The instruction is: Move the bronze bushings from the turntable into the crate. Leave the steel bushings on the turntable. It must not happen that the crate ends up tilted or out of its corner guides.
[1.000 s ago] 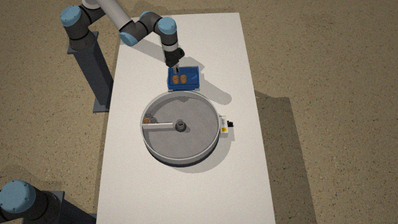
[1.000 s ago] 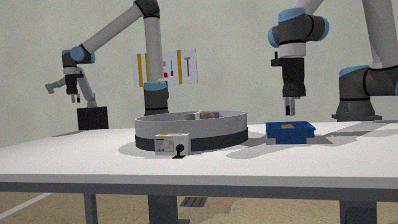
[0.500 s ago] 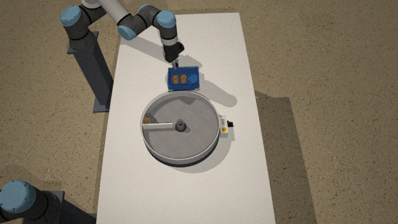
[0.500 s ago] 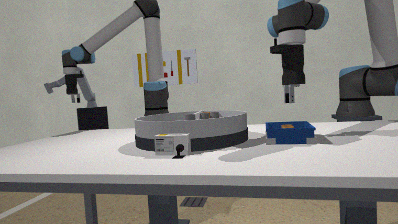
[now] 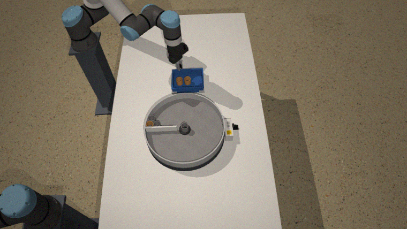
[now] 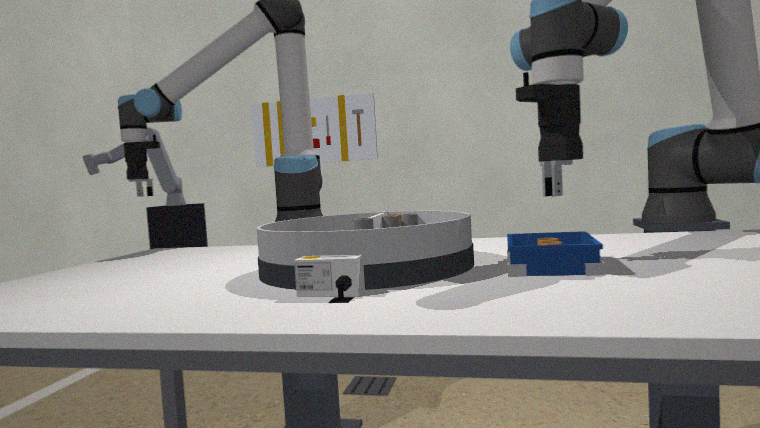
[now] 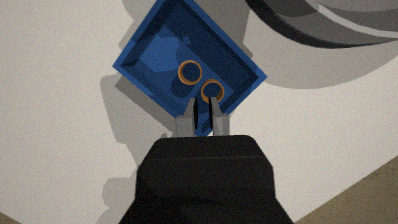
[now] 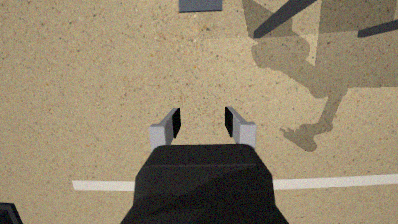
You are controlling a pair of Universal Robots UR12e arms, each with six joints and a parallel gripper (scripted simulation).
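The left gripper (image 5: 179, 67) (image 6: 552, 194) (image 7: 203, 107) hangs slightly open above two bronze bushings (image 5: 187, 82) (image 6: 548, 241) (image 7: 179, 72) in the crate (image 5: 188, 89) (image 6: 555, 260) (image 7: 145, 88); the right gripper (image 6: 144, 194) (image 8: 202, 116), far left, is wide open.
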